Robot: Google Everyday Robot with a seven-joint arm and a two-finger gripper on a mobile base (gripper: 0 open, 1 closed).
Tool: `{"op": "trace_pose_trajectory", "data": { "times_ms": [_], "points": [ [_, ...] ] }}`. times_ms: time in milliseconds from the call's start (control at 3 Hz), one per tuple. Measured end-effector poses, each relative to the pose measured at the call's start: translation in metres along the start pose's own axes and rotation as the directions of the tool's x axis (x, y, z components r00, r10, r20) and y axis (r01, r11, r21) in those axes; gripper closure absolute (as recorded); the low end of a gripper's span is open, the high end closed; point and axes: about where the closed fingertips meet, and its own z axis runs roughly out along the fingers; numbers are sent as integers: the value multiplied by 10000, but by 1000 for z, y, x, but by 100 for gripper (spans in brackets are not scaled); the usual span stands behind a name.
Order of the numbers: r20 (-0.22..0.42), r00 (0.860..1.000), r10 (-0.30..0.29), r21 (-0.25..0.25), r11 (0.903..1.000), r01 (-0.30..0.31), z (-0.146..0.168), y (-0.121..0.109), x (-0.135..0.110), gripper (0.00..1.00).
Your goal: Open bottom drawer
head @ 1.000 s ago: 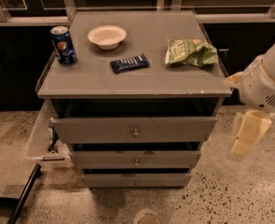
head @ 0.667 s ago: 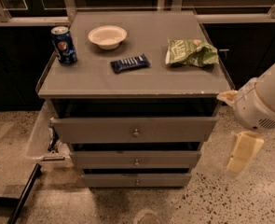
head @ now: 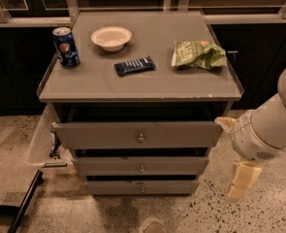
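Three grey drawer fronts stood stacked in the grey cabinet. The bottom drawer, the lowest and shortest flat grey front with a small round metal knob, looked closed, just above the speckled floor. The cream-coloured gripper hung to the right of the cabinet, apart from it, at about the height of this drawer. It was spread wide open.

I think the main danger was the mid-sized grey drawer front just above. Its knob lay close over the lowest one, so a small error in height could catch the wrong drawer. The tall top drawer front stuck out further, and the white arm could bump it and shake the blue soda can.

Compared with one second before, the gripper had come lower and a little nearer to the cabinet. The things on top had not moved.
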Motion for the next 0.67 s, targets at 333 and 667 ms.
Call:
{"op": "trace_pose_trajectory", "data": {
  "times_ms": [333,667],
  "points": [
    [328,9994,110,-339,9994,-99,32,-3,10,0],
    [705,9974,-176,-461,9987,209,79,-11,26,0]
  ]
}}
